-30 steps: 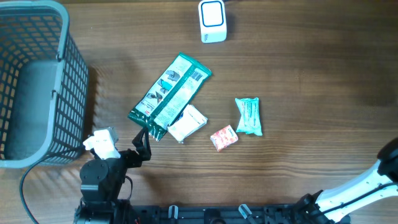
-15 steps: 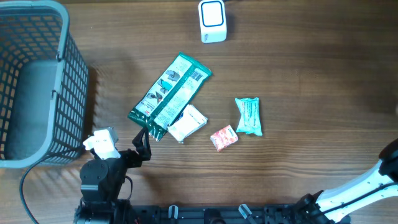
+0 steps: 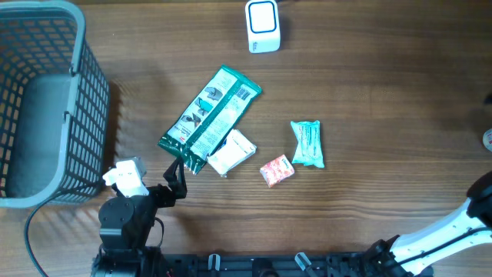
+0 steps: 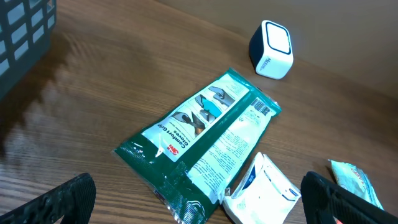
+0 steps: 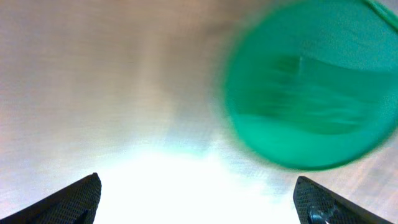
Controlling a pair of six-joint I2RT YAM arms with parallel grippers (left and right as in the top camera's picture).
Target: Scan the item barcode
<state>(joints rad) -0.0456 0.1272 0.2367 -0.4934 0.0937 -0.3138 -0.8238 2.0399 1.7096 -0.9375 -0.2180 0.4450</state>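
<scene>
Three small packets and a long one lie mid-table: a long green packet with its barcode facing up, a white packet, a small red packet and a teal packet. The white scanner stands at the far edge. My left gripper is open just short of the green packet's near end, with nothing between its fingertips. My right gripper is open over a pale surface, with a blurred green round thing ahead of it. In the overhead view both arms show.
A grey mesh basket fills the far left, close beside the left arm. A small pale object and a dark shape sit at the right edge of the overhead view.
The small pale object and the dark shape have appeared at the overhead view's right edge. The left arm and the packets have not moved.
</scene>
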